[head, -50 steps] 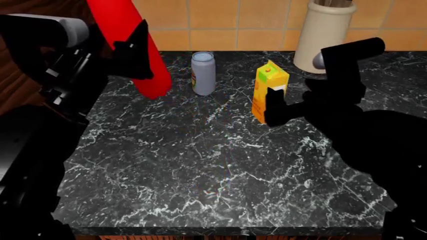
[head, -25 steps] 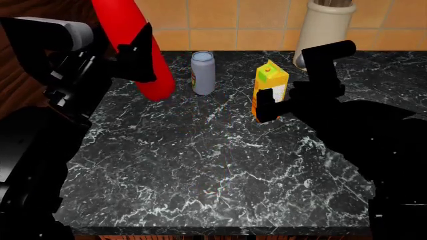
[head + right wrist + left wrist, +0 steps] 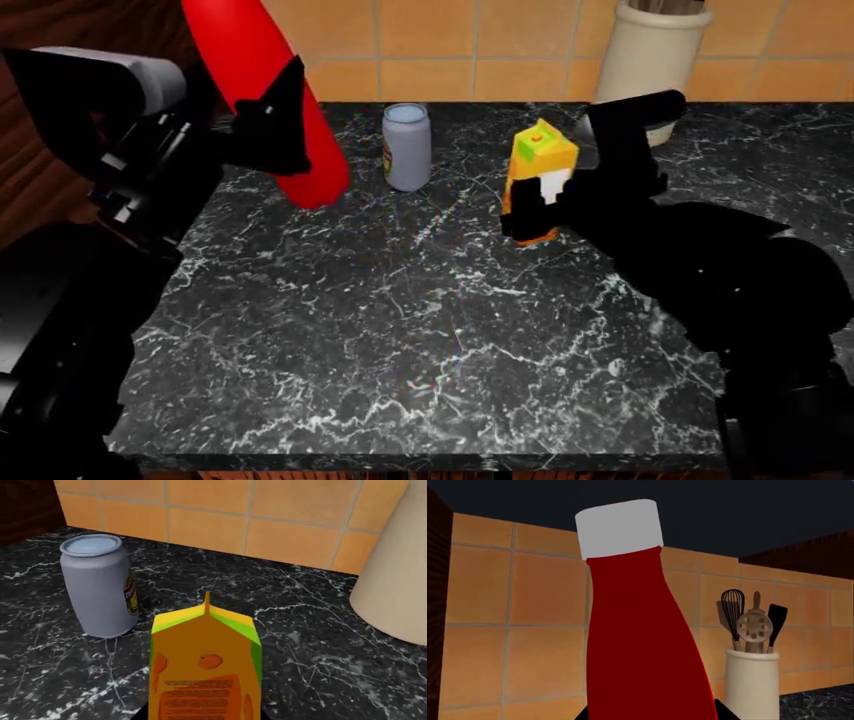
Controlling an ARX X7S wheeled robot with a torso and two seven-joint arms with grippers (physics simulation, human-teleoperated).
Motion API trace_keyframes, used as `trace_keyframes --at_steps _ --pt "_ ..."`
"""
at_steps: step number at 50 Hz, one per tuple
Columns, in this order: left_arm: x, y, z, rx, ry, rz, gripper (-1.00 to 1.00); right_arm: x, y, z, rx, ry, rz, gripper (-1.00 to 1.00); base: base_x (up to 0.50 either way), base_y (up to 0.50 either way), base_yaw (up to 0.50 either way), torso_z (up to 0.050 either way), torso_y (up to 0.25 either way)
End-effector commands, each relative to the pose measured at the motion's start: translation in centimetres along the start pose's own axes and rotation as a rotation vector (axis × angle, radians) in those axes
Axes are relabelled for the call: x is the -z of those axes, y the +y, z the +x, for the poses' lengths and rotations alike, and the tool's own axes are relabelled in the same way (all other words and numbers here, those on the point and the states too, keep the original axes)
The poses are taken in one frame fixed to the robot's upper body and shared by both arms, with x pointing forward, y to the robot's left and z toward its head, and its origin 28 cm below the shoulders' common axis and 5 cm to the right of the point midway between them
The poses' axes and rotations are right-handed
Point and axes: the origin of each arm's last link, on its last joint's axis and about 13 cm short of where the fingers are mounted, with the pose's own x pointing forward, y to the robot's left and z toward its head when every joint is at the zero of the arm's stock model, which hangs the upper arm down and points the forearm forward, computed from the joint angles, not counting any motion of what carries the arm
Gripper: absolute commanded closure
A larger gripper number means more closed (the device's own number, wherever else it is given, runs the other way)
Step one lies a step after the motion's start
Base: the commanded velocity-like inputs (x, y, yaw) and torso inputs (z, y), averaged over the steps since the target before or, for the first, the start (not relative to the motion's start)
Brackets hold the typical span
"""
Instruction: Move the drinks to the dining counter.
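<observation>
My left gripper (image 3: pixel 276 128) is shut on the tall red bottle (image 3: pixel 260 90), which hangs tilted above the left end of the marble top; its white cap (image 3: pixel 619 527) shows in the left wrist view. The yellow-orange carton (image 3: pixel 539 165) stands on the marble with my right gripper (image 3: pixel 537 208) shut on its lower part, fingers against both sides. The same carton (image 3: pixel 205 670) shows in the right wrist view. The silver can (image 3: pixel 407 146) stands free between bottle and carton. The dining counter is out of view.
A black marble top (image 3: pixel 400 330) runs back to an orange tiled wall (image 3: pixel 441 40). A wide beige crock (image 3: pixel 650 60) with utensils stands at the back right, close behind my right arm. Dark wood (image 3: pixel 34 190) borders the left side.
My right gripper has moved left and forward, and the carton now leans slightly. The left arm has shifted the bottle a little.
</observation>
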Motion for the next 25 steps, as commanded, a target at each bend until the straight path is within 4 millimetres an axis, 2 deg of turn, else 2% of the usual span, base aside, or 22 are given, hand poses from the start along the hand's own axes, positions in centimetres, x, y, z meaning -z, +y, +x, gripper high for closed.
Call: trace_keyframes --at_steps 1,3,8,14,25 --pt "0.0 0.0 -0.1 0.002 -0.012 -0.012 1.00 -1.2 0.4 -1.8 -0.063 -0.204 0.091 1.00 0.00 0.00 0.00 0.000 0.000" --pt "-0.1 0.1 -0.2 -0.002 -0.014 -0.012 1.00 -1.5 0.5 -2.4 -0.026 -0.255 0.047 1.00 0.00 0.00 0.00 0.000 0.005" --pt "0.1 0.1 -0.3 -0.007 -0.012 -0.017 1.00 -2.2 0.8 -4.2 0.034 -0.330 0.070 1.00 0.00 0.00 0.00 0.000 0.002" --pt "0.1 0.0 -0.2 0.000 -0.013 -0.021 1.00 -2.6 1.2 -5.3 0.020 -0.385 0.068 1.00 -0.48 0.04 0.00 0.002 0.002" --pt "-0.3 0.0 -0.6 -0.004 -0.021 -0.016 1.00 -3.4 1.8 -5.5 0.030 -0.429 0.056 1.00 -0.50 0.05 0.00 0.001 0.001"
